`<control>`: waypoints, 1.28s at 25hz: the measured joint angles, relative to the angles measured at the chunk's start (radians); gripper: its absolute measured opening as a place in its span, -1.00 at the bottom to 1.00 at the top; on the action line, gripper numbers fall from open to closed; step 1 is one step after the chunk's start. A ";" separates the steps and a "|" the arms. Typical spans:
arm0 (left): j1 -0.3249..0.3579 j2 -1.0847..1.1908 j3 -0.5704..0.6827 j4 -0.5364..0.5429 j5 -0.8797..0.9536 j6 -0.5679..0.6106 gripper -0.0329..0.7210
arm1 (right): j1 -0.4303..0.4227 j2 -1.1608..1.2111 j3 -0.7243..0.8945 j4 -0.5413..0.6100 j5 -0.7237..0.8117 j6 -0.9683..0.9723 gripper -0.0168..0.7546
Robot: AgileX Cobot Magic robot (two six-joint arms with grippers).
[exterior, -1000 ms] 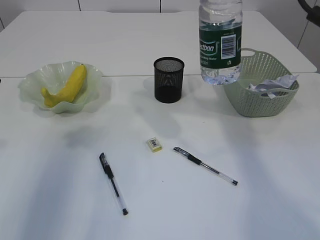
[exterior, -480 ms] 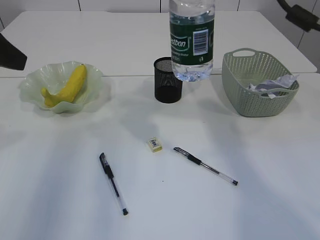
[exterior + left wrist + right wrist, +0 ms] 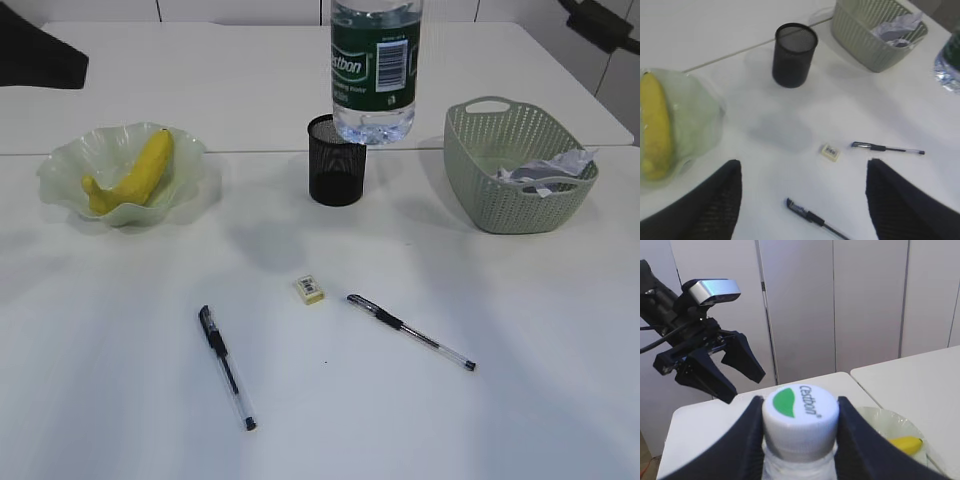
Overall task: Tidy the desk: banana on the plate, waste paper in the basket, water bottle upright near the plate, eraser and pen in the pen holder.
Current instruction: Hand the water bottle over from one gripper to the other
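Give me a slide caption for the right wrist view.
Right gripper fingers clamp the water bottle at its cap, the open left gripper opposite.

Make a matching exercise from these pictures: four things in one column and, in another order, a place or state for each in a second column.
Things:
1. banana
2. bottle
3. paper
4. eraser

Places or states:
A. on the bare table between two pens
B. lying on the plate
C. held in the air by the right hand
D. inside the basket

Pairs: 1-B, 2-C, 3-D, 4-A
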 joint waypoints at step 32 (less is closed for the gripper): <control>0.000 0.000 0.147 -0.676 0.158 0.730 0.56 | 0.230 0.000 0.001 0.153 -0.156 -0.187 -0.31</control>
